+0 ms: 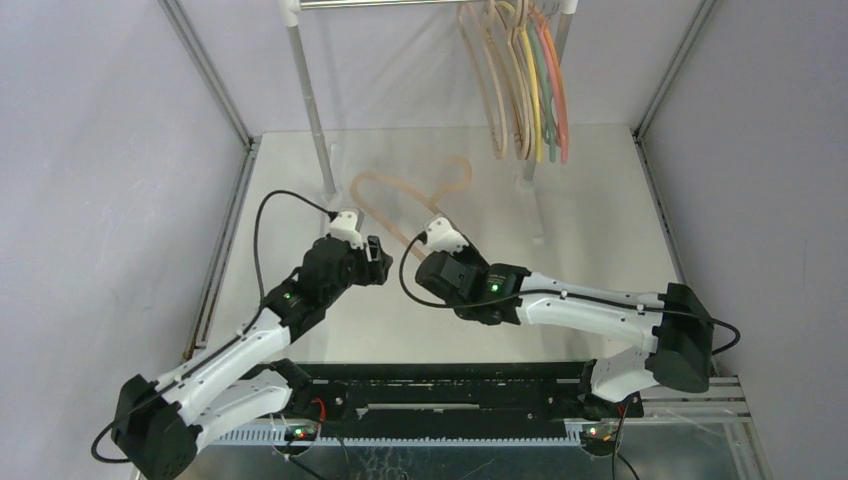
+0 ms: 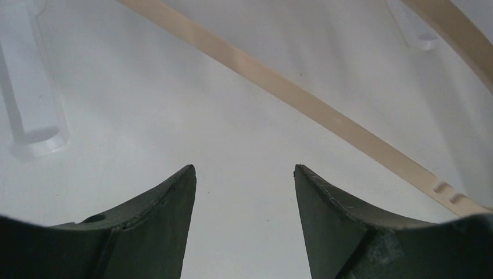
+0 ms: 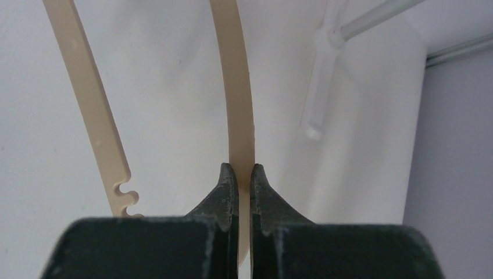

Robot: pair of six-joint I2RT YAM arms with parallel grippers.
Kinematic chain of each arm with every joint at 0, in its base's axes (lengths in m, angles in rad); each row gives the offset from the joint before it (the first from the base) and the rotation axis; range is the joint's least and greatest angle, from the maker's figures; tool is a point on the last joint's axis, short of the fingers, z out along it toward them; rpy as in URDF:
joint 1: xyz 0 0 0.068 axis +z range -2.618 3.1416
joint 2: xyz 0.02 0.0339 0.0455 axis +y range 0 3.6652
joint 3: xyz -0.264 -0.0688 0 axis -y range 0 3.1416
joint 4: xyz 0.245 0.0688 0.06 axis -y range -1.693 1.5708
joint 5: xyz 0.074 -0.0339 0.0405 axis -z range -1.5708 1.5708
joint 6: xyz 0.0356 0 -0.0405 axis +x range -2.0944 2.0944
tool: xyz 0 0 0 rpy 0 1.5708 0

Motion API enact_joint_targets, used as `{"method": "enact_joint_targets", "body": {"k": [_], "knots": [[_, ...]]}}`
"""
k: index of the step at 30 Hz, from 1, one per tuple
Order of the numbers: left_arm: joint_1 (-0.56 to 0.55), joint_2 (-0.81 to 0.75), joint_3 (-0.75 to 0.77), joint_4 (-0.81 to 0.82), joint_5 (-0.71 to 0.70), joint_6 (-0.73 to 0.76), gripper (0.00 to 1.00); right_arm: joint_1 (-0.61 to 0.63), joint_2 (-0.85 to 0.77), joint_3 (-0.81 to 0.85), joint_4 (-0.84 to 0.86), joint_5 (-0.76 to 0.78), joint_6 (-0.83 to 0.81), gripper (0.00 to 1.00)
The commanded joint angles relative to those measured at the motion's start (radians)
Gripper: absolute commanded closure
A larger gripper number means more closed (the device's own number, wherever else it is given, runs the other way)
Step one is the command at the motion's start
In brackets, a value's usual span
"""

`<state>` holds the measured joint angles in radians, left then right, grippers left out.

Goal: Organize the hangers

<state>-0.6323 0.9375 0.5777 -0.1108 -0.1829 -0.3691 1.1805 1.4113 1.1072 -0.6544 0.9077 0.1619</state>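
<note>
Jaws: right gripper [image 3: 238, 170] was clenched on one bar of a beige hanger [image 3: 237, 87]. Left gripper [image 2: 244, 171] was spread wide and held nothing. Another bar of that hanger ran just beyond its fingertips, apparently without contact.

Done so far: a bunch of hung hangers [image 1: 525, 90] sat on the rail [image 1: 400, 4] at its right end. They were beige, yellow, green and pink/orange. They overlapped too much for an exact count.

Left to do: only the gripped beige hanger was off the rail. It was held over mid-table toward the far edge of the table [image 1: 600, 230], just right of the foot of the frame's left post [image 1: 312, 100]. It was raised off the surface.

My read: task was mostly finished, with one hanger to go. That one needed lifting higher and its hook set over the rail beside the others. The hook was clear in the top view, on the hanger's far side. The left arm looked placed to assist.
</note>
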Motion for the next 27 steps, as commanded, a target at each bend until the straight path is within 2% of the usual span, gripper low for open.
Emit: {"method": "enact_joint_targets", "body": {"k": [1,8,16,21,27], "knots": [[-0.007,-0.106,-0.01,-0.045,-0.028,-0.025,0.33,-0.013,0.05,0.115,0.135,0.09,-0.19,1.0],[-0.01,-0.162,-0.018,-0.072,-0.016,-0.027,0.32,-0.037,0.142,0.304,0.318,0.151,-0.479,1.0],[-0.021,-0.164,-0.025,-0.054,-0.011,-0.03,0.33,-0.101,0.22,0.45,0.734,0.212,-0.921,1.0],[-0.023,-0.154,-0.033,-0.043,-0.004,-0.031,0.33,-0.123,0.258,0.518,0.836,0.214,-1.034,1.0],[-0.023,-0.142,-0.027,-0.035,-0.001,-0.024,0.32,-0.141,0.233,0.468,0.842,0.224,-1.052,1.0]]}}
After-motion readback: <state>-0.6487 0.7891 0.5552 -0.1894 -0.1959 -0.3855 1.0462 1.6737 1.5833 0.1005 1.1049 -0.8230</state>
